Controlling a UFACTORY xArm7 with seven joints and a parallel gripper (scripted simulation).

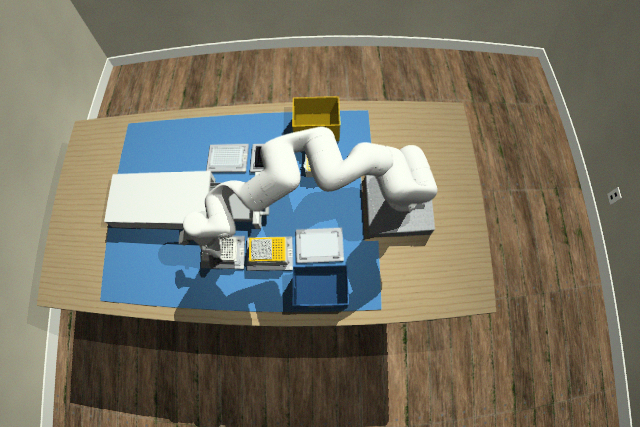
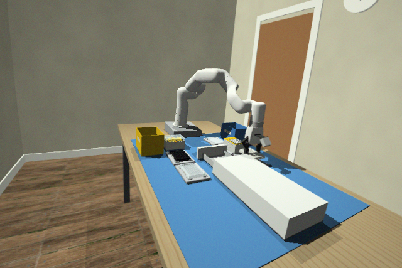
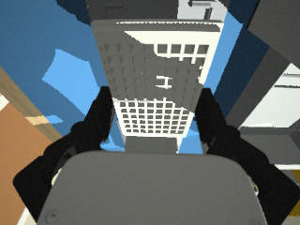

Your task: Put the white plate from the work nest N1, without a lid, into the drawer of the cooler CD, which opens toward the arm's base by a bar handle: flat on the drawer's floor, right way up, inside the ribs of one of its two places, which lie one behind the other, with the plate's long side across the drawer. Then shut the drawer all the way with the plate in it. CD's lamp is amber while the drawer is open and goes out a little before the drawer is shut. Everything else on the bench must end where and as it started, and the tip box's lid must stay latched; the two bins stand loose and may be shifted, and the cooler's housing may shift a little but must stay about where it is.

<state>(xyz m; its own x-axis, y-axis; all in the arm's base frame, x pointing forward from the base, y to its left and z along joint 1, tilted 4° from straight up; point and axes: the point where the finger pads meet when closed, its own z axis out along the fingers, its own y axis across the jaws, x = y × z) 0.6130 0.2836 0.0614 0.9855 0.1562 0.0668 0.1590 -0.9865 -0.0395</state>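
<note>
The white gridded plate (image 1: 227, 249) (image 3: 183, 112) is between the fingers of my gripper (image 2: 252, 150) (image 3: 155, 97), right way up. The gripper is shut on its two long sides, one finger on each. The plate is over nest N1 (image 1: 239, 258), seemingly a little above it; the gap is hard to judge. The cooler CD's white housing (image 1: 157, 197) (image 2: 262, 184) lies beside them. Its drawer (image 1: 242, 211) (image 2: 212, 150) stands open toward the arm's base. The wrist hides part of the drawer in the top view. The lamp cannot be made out.
A yellow-topped box (image 1: 267, 249) (image 2: 233, 142) stands just baseward of N1, then a pale flat tray (image 1: 318, 245) and the blue bin (image 1: 320, 285). Across the drawer are a pale plate (image 1: 227, 157), a black plate (image 2: 179, 155), a clear-lidded box (image 2: 174, 143) and the yellow bin (image 2: 149, 143).
</note>
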